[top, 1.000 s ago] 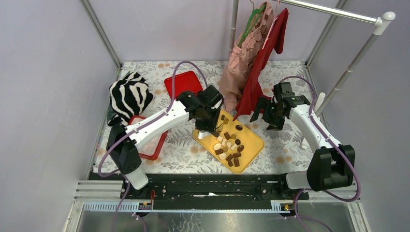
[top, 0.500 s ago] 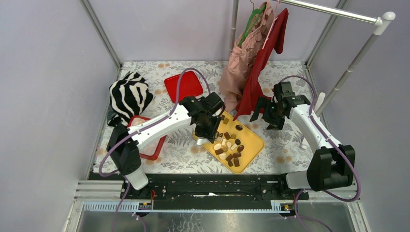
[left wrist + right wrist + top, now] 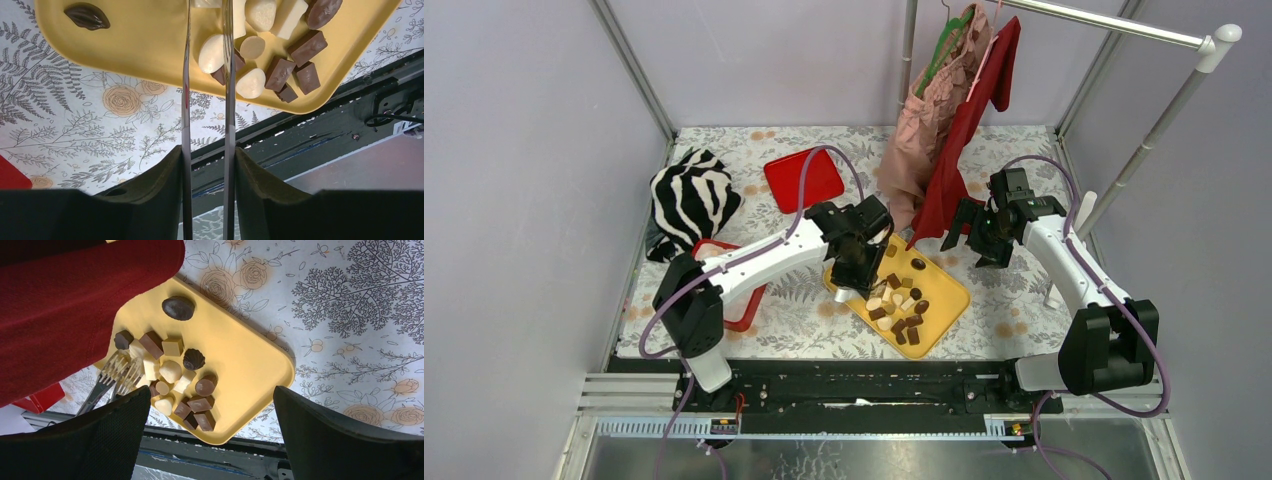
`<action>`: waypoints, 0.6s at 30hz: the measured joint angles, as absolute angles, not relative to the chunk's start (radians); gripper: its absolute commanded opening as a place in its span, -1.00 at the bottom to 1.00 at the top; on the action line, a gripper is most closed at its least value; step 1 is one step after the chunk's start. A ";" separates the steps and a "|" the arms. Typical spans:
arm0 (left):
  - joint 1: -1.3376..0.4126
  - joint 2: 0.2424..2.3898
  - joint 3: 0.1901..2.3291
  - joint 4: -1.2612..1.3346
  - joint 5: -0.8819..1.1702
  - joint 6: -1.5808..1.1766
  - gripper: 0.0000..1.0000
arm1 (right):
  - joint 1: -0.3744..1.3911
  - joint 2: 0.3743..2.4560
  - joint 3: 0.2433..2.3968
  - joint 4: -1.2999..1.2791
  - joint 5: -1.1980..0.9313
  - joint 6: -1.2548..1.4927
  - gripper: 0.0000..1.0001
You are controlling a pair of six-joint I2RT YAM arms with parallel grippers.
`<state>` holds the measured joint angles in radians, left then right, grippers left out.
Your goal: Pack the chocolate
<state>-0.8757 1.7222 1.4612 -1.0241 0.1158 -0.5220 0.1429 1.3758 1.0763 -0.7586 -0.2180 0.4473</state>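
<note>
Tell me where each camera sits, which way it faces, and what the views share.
Top external: behind the bases, looking down on the table; both arms show, left gripper over the yellow tray, right gripper beside the hanging clothes.
Left wrist: on the left arm, looking along the tongs it grips onto the tray's chocolate; its fingers fill the bottom.
Right wrist: above the tray, looking down; its open fingers frame the bottom, a red garment covers the upper left.
Shared: all see the tray; the right wrist view catches the tong tips.
</note>
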 measured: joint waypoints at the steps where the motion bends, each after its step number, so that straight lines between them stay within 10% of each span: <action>1: -0.877 1.724 1.461 -1.021 0.116 -0.522 -0.09 | 0.143 1.376 1.076 -0.759 -0.218 0.447 1.00; 18: -0.884 1.789 1.468 -0.995 0.086 -0.533 -0.13 | 0.143 1.375 1.076 -0.759 -0.218 0.444 1.00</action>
